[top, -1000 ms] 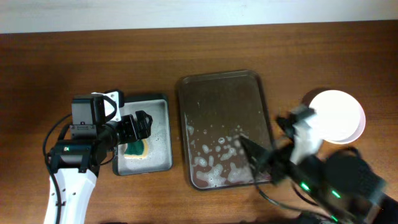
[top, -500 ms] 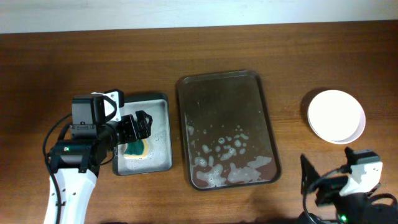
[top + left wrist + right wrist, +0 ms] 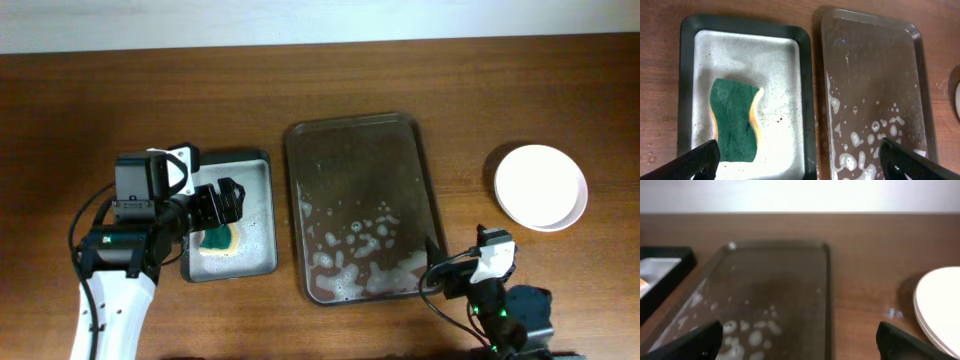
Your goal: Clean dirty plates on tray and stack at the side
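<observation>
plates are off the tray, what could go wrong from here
1. Soapy foam pools on the large dark brown rectangular tray; tilting it would likely spill suds onto the wooden table.
2. The stack of round white plates sits close to the right arm; a careless swing might knock it.

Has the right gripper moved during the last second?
Yes. The right gripper has drawn back from over the tray's foamy end toward the near table edge, now at its near right corner.

Even, bright light; wet tray (image 3: 870,60) gleams, right wrist view blurred.
</observation>
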Action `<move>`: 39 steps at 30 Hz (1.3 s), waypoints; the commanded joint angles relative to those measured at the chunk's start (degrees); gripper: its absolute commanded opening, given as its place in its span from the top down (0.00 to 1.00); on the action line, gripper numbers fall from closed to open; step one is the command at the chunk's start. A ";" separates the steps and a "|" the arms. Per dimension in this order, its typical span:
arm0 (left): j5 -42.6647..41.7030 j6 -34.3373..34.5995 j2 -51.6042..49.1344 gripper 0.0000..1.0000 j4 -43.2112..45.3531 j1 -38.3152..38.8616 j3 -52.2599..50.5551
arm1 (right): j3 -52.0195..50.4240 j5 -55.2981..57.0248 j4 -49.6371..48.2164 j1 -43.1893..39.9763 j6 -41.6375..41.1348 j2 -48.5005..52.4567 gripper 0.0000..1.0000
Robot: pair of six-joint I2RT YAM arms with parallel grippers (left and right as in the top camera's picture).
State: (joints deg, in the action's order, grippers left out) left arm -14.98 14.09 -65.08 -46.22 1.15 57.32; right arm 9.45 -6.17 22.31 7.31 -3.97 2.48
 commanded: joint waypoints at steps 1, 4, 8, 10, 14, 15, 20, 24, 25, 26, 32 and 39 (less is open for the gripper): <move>-0.02 -0.52 0.33 0.01 0.07 -0.20 0.81 | -3.34 -2.21 -4.74 -0.33 0.57 -2.29 0.01; -0.02 -0.52 0.33 0.01 0.07 -0.20 0.81 | -6.43 -2.23 -12.55 -0.33 0.57 -2.29 0.01; -0.02 -0.52 0.33 0.01 0.07 -0.20 0.81 | -9.14 -2.23 -18.88 -0.26 0.57 -2.29 0.01; -0.02 -0.52 0.33 0.01 0.07 -0.20 0.81 | -9.14 -2.23 -18.69 -0.26 0.57 -2.29 0.01; -0.02 -0.52 0.33 0.01 0.07 -0.20 0.81 | -9.14 -2.23 -18.69 -0.26 0.57 -2.27 0.01; -0.02 -0.52 0.33 0.01 0.07 -0.20 0.81 | -9.14 -2.23 -18.69 -0.26 0.57 -2.27 0.01; -0.02 -0.52 0.33 0.01 0.07 -0.20 0.81 | -9.14 -2.23 -18.69 -0.26 0.57 -2.27 0.01; -0.02 -0.52 0.33 0.01 0.07 -0.20 0.81 | -9.14 -2.23 -18.69 -0.26 0.57 -2.27 0.01; -0.02 -0.52 0.33 0.01 0.07 -0.20 0.81 | -9.14 -2.23 -18.69 -0.26 0.57 -2.27 0.01; -0.02 -0.52 0.35 0.01 0.07 -0.20 0.81 | -9.14 -2.23 -18.69 -0.26 0.57 -2.27 0.01; 0.83 -0.52 2.80 0.01 0.15 -0.20 0.79 | -9.14 -2.23 -18.69 -0.26 0.57 -2.27 0.01; 2.99 -9.46 22.16 0.01 12.50 -0.20 -5.49 | -9.14 -2.23 -18.69 -0.26 0.57 -2.27 0.01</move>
State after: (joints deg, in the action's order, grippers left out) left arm -12.84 11.62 -50.57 -37.41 1.15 55.88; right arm 0.89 -7.66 3.79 7.31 -3.81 0.78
